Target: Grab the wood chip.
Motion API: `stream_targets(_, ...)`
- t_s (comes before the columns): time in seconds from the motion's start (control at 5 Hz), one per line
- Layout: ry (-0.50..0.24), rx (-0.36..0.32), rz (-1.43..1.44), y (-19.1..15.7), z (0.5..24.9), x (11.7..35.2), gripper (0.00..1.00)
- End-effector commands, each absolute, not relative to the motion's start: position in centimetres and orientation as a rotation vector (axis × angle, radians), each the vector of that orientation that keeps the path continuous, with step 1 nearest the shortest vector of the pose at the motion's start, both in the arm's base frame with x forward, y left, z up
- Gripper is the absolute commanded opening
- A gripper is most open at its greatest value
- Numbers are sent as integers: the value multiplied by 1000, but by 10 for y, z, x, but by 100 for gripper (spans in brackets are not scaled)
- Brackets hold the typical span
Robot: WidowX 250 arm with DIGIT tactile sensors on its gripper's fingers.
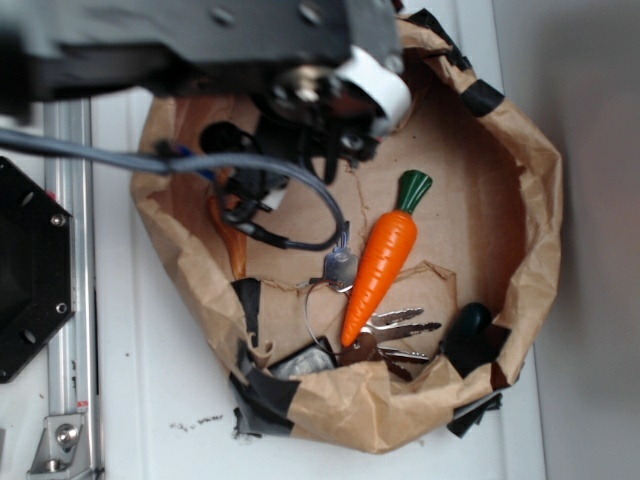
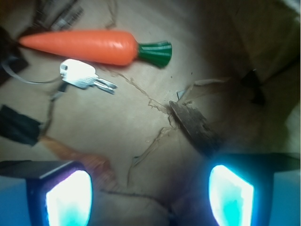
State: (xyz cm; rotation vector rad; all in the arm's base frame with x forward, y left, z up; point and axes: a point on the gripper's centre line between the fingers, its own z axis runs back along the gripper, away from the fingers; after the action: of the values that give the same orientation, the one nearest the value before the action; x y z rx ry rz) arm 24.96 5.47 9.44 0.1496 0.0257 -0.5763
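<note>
Hovering with gripper (image 2: 150, 193) fingers spread apart over the paper tray (image 2: 117, 122), needing a nudge right to straddle the wood chip (image 2: 195, 125) before closing.

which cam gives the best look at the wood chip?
Wrist. The wood chip lies unobstructed on the brown paper, just ahead of the open gripper. In the exterior view the arm covers that spot, so I can't make it out there.
</note>
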Motion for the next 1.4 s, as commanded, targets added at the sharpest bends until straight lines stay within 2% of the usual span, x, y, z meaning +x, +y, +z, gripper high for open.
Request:
stream_targets(0.0, 11, 190, -619, 28, 48, 285, 100)
stream_targets(0.2, -16, 190, -629, 45, 48, 285, 100)
stream_targets(0.6, -80, 154, -621, 69, 72, 267, 100)
stream_targets(1.2, -87, 140, -623, 94, 83, 255, 100)
